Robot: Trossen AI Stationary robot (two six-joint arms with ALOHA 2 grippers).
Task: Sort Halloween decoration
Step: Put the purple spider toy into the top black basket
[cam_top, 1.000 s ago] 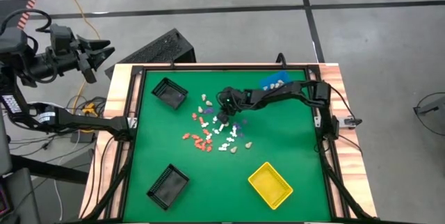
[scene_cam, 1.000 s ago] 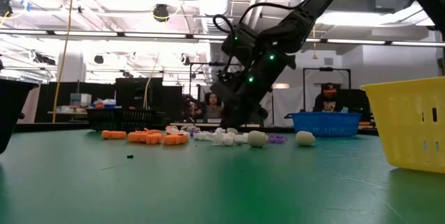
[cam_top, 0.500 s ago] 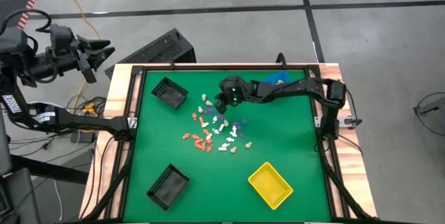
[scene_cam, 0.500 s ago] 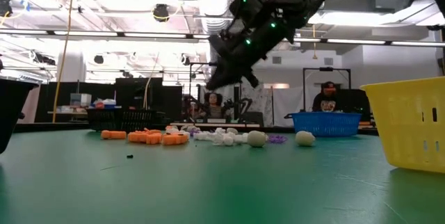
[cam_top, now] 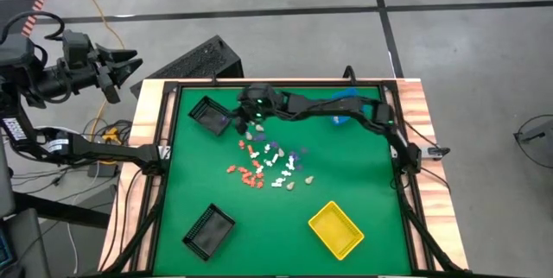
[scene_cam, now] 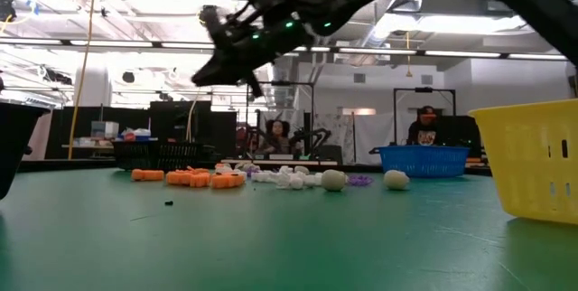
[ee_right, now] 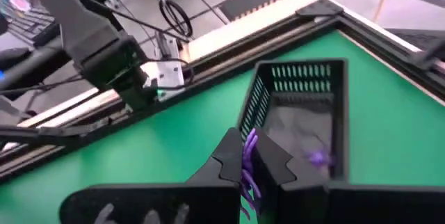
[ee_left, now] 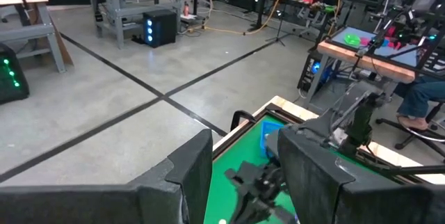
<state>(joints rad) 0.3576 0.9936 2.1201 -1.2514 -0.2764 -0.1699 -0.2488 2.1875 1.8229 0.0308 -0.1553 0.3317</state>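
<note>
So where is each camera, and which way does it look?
High view: above the table, looking straight down at both arms and the small yellow plastic bin.
Low view: at tabletop height, looking level across the table; the right arm reaches in from above.
Left wrist view: off the table, facing it past its own jaws.
Right wrist view: over the black mesh bin, jaws pinching a tiny purple decoration.
High and right wrist views share that bin.

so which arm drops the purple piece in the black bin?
Right. The right gripper already pinches the purple piece beside the far-left black bin; the left gripper sits off the table.
</note>
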